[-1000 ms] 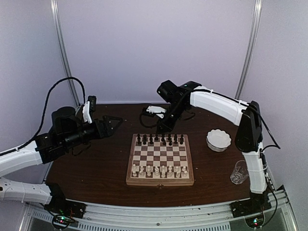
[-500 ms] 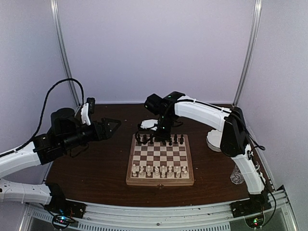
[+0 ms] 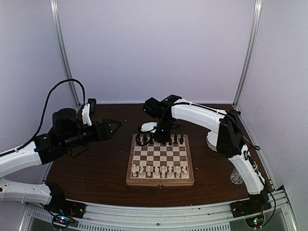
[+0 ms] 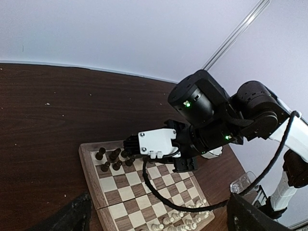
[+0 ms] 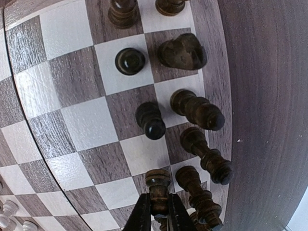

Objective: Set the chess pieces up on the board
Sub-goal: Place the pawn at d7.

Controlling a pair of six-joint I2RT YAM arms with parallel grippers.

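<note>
Right fingers leftward, on dark pawn

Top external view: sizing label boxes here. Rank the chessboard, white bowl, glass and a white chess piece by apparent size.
1. chessboard, clearly largest.
2-3. white bowl and glass: both partly hidden behind the right arm, so I won't rank them.
4. white chess piece, smallest.

A dark brown wooden table carries three things. The board (light and dark checks, tan border) lies flat near its middle. A white bowl sits to the board's right, and a clear glass stands nearer the front right corner.
</note>
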